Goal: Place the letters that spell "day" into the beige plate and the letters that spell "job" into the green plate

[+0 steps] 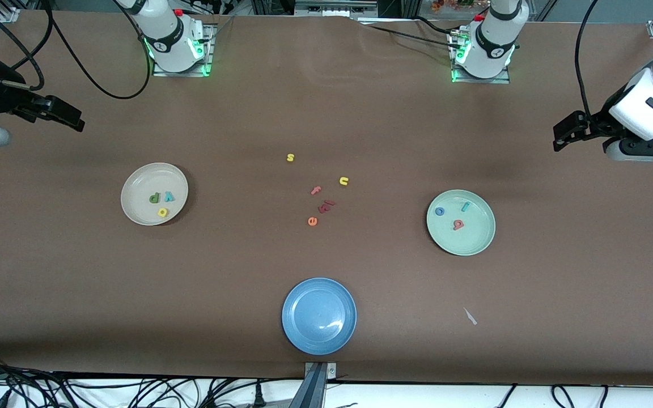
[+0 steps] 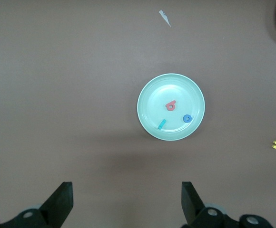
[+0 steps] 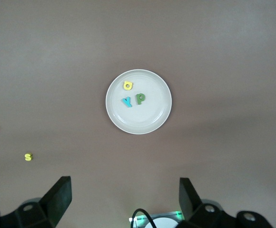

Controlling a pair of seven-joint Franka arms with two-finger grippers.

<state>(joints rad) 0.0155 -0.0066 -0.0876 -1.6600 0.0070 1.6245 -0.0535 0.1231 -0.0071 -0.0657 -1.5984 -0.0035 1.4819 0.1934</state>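
Counter (image 1: pixel 326 113) brown, matte. Beige plate (image 1: pixel 134 192) held d, y, a; green plate (image 1: pixel 479 241) held j, o, b. Left hand (image 2: pixel 127 204) and right hand (image 3: pixel 125 202) spread, empty, raised over counter ends.

We hold both arms drawn back and raised at the two ends of the bench, waiting. Our left gripper (image 1: pixel 565 131) hangs in the air with its fingers (image 2: pixel 61 202) spread wide, holding nothing. Our right gripper (image 1: pixel 68 118) hangs the same way, fingers (image 3: pixel 59 199) parted and empty, pointing downward.
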